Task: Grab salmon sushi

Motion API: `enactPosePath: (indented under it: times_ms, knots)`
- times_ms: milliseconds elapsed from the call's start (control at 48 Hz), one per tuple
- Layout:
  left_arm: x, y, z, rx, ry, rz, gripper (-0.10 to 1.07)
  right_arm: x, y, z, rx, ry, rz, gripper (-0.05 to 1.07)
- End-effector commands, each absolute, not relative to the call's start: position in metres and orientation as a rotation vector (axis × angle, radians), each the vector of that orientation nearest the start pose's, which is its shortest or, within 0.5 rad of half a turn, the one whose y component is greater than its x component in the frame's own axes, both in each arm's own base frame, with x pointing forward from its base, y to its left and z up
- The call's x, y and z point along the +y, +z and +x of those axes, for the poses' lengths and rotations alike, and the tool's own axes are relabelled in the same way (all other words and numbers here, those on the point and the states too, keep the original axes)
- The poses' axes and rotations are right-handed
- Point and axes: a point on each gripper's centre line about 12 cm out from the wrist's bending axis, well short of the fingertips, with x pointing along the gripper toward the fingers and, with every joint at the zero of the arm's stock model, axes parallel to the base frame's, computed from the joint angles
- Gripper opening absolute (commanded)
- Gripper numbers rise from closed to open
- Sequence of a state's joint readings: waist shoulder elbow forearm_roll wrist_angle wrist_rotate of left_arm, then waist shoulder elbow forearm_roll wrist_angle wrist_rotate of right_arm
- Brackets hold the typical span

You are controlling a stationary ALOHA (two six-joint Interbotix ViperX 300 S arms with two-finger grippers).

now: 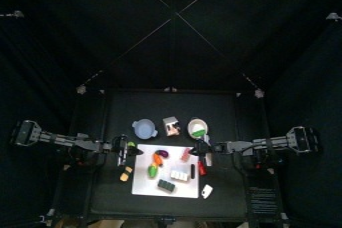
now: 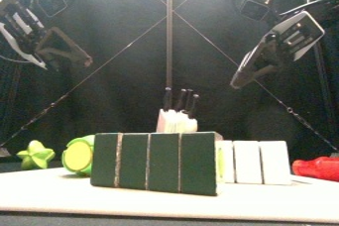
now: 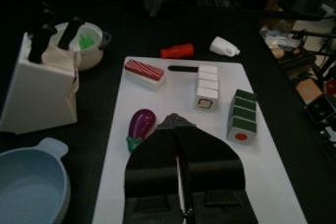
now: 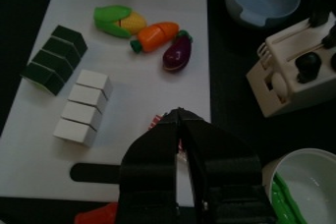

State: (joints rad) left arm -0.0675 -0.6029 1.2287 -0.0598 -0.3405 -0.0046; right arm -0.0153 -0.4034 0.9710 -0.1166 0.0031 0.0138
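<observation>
We should open our pinched-together, empty right gripper [image 3: 182, 141] wide before dropping squarely over the salmon sushi [image 3: 144, 71] on the white board [image 3: 184, 95].

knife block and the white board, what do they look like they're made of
Knife block: pale, matte, flat-sided, probably painted wood or plastic; black handles stick out of its top. White board: thin, smooth, evenly white, likely plastic, though the look leaves it open.

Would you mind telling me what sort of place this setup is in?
Probably a robot lab's test pen: black curtains enclose a small table with toy food on a white board, a knife block and bowls.
</observation>
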Motion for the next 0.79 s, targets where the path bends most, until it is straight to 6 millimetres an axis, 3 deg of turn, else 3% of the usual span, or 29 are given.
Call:
enactPosePath:
  times_ms: [0,271,417,771]
  knots:
    - [-0.014,0.206,0.242,0.270,-0.039,-0.054,0.18,-0.005,0.204,0.299,0.579,0.011,-0.093,0.40]
    - [-0.015,0.204,0.241,0.290,-0.039,-0.057,0.40,-0.007,0.180,0.311,0.715,0.011,-0.097,0.74]
    - [-0.015,0.204,0.241,0.290,-0.039,-0.057,0.48,-0.007,0.166,0.316,0.787,0.012,-0.102,0.85]
    - [-0.015,0.201,0.240,0.298,-0.039,-0.057,0.50,-0.010,0.152,0.334,0.944,0.026,-0.193,0.87]
